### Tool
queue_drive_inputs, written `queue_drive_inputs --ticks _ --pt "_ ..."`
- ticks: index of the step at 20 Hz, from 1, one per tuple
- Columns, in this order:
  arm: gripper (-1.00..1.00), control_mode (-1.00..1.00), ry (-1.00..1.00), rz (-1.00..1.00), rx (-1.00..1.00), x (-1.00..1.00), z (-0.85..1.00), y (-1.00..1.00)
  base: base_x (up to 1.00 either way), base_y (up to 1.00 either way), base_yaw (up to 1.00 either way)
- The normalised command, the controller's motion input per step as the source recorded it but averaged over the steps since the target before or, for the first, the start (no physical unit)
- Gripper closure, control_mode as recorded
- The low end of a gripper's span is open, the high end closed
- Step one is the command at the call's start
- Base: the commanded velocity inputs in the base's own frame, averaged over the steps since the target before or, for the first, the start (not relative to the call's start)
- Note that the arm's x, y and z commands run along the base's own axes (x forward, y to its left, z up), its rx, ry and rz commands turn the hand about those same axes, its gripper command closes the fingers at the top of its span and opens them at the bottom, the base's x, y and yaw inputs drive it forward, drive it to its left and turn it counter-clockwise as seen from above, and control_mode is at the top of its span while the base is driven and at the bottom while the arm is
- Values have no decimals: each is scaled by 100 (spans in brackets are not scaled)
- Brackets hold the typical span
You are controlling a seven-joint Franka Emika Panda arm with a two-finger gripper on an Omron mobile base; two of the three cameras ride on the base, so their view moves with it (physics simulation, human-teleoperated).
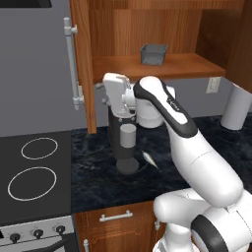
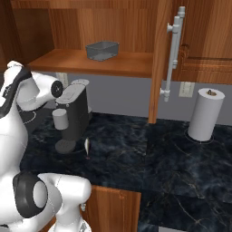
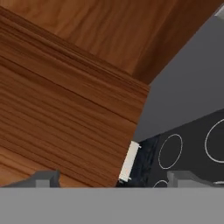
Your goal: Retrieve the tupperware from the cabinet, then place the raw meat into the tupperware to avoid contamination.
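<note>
Nearest, on the dark marbled stone counter (image 2: 172, 167): tiny pale pointed sliver of raw meat (image 1: 149, 158), lying just beside the round base of the dark grey coffee machine (image 2: 74, 118). Above that machine, white arm's two-finger gripper (image 3: 113, 178), fingers spread wide, clasping nothing, facing the open reddish-brown wooden cabinet door (image 3: 65, 113) from close up. Farther back and higher, on the cabinet's open wooden shelf (image 1: 172, 66): small grey semi-clear boxy tupperware (image 1: 153, 53), upright. Off to the right, tall white paper-towel roll (image 2: 206, 114).
</note>
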Motion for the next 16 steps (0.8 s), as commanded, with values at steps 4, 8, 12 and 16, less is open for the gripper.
queue_drive_inputs --ticks 4,8,12,16 --pt "-100 -100 11 -8 1 -14 16 -47 0 0 0" --pt "-100 -100 11 -8 0 -14 15 -48 0 0 0" --pt "-100 -100 11 -8 -1 -14 11 -43 0 0 0" --pt "-100 -100 15 -8 -14 -9 0 -32 0 0 0"
